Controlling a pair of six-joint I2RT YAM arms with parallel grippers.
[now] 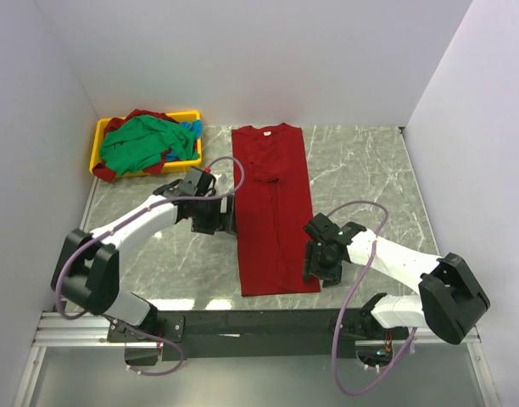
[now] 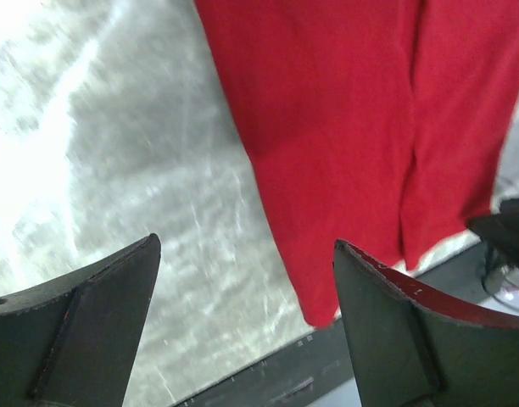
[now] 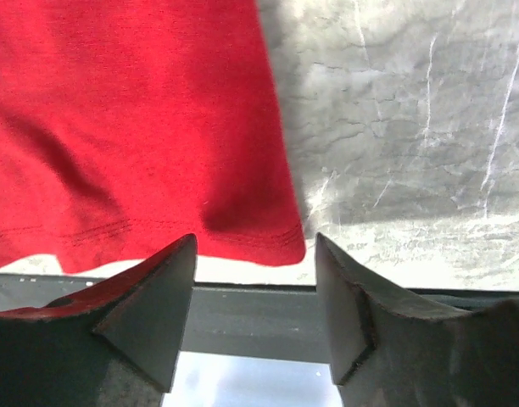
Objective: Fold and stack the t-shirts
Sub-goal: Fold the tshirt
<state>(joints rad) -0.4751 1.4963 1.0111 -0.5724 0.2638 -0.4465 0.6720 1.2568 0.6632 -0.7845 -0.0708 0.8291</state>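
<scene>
A deep red t-shirt [image 1: 275,212] lies flat in the middle of the table, folded lengthwise into a long strip, collar with a white label at the far end. My left gripper [image 1: 227,222] is open and empty at the strip's left edge, about halfway along; the left wrist view shows the red cloth [image 2: 344,127] ahead of the jaws. My right gripper [image 1: 317,270] is open and empty over the strip's near right corner [image 3: 268,242]. Green [image 1: 141,144], blue [image 1: 192,130] and red shirts lie heaped in the yellow tray [image 1: 99,140].
The yellow tray stands at the far left corner. A dark rail [image 1: 268,322] runs along the table's near edge, just below the shirt's hem. White walls close in the left, back and right sides.
</scene>
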